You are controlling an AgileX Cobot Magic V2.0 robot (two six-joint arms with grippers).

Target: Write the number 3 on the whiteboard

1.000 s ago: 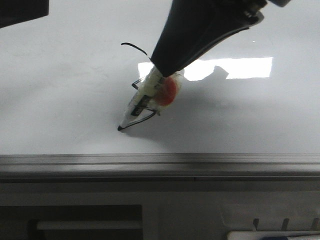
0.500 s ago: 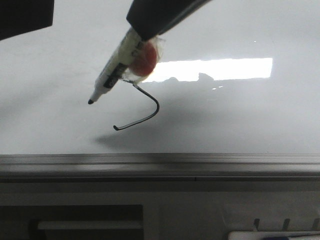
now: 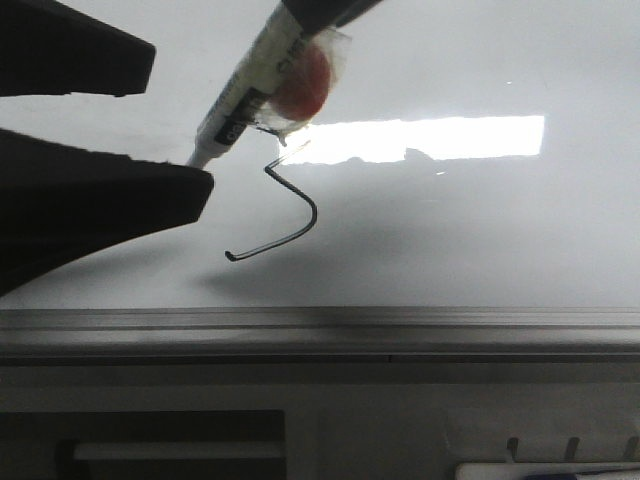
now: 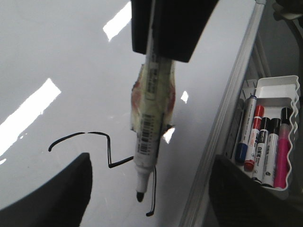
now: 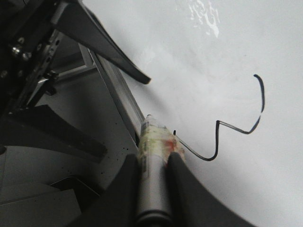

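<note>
The number 3 is a thin black angular line on the whiteboard. It also shows in the left wrist view and the right wrist view. My right gripper is shut on a white marker pen wrapped in tape with a red blob, held tilted above the 3. My left gripper is open, and its black fingers stand on either side of the pen's lower end. The pen's tip is hidden behind the lower finger in the front view. In the left wrist view the pen hangs between the open fingers.
A grey metal ledge runs along the board's near edge. A white tray holding several markers sits beyond the ledge. A bright light reflection lies on the board.
My right gripper lifted the pen off the end of the 3 and carried it up and left. My left gripper came in from the left, open, around the pen's tip.
</note>
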